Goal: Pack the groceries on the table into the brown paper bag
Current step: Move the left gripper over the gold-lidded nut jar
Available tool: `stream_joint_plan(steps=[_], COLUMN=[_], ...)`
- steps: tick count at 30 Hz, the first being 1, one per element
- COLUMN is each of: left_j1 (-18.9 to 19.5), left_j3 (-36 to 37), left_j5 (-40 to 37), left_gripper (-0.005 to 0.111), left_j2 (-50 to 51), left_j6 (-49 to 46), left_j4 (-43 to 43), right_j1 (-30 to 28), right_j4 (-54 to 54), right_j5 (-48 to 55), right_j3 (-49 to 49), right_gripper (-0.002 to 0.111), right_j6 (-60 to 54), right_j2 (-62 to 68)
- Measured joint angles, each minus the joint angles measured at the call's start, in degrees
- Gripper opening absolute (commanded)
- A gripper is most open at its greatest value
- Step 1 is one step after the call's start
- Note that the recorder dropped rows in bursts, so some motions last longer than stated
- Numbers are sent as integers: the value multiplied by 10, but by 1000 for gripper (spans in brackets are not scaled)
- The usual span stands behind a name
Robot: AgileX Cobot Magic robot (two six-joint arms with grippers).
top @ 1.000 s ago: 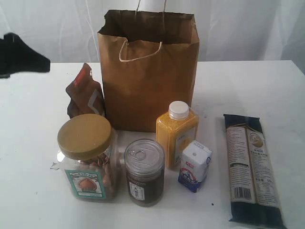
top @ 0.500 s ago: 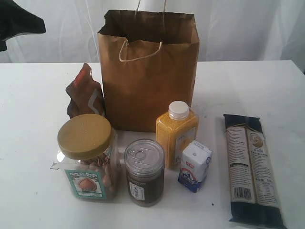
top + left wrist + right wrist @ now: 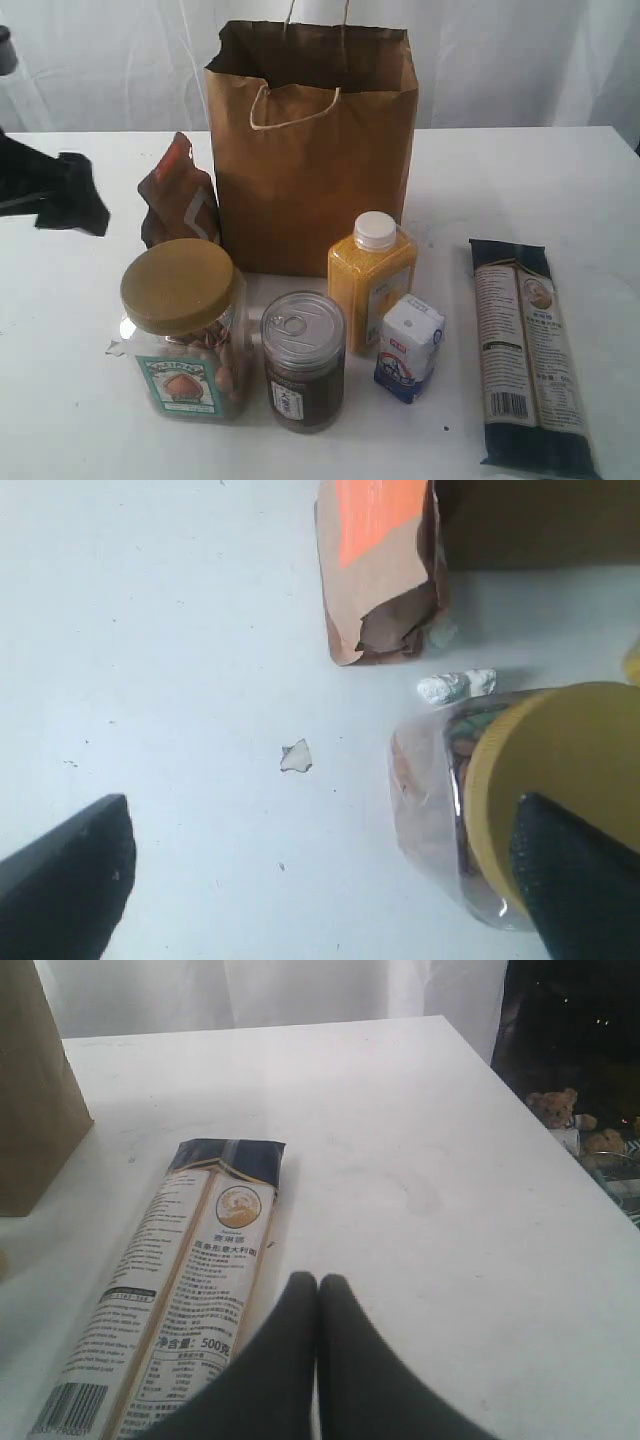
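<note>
The brown paper bag (image 3: 310, 160) stands open at the back of the table (image 3: 560, 190). In front of it are a brown foil pouch (image 3: 180, 195), a clear jar with a gold lid (image 3: 185, 330), a dark pull-tab can (image 3: 303, 360), a yellow white-capped bottle (image 3: 372, 275), a small white-blue carton (image 3: 410, 345) and a long dark noodle packet (image 3: 525, 350). My left gripper (image 3: 70, 195) hovers left of the pouch; it is open (image 3: 320, 880), with bare table between its fingers and the jar (image 3: 500, 800) under one finger. My right gripper (image 3: 317, 1282) is shut and empty beside the noodle packet (image 3: 190, 1280).
A clear plastic scrap (image 3: 296, 755) and a crumpled white bit (image 3: 455, 687) lie on the table near the jar and pouch (image 3: 380, 570). The table's right edge (image 3: 500, 1080) is close to the right gripper, with dark clutter and teddy bears (image 3: 560, 1110) beyond it.
The left arm has swung down from the upper left corner to a spot level with the pouch, left of it. The groceries and bag have not moved.
</note>
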State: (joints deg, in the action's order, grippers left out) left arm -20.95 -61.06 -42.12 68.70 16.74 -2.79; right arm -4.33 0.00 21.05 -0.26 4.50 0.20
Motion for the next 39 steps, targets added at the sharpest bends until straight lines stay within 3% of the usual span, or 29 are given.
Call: stream_joint_plan(steps=[1,3,7,12,39], left_j1=[-53,-119,-162,-169,-170], left_j3=[-17,-28,-29,-29,-29], left_j5=[-1,10,4,-18,-16], left_gripper=[105,105,105,105,105], left_j2=[7,15,40,67,68], left_j6=[34,91,196,232,207], left_j4=[-29,-56,-128,-162,-176], right_j1=[0,0,0,0,0], right_j4=[0,0,0,0,0], right_j5=[0,0,0,0,0], right_j3=[0,0,0,0,0], right_gripper=[0,0,0,0,0], right_j6=[0,0,0,0,0], right_j2=[0,0,0,0,0])
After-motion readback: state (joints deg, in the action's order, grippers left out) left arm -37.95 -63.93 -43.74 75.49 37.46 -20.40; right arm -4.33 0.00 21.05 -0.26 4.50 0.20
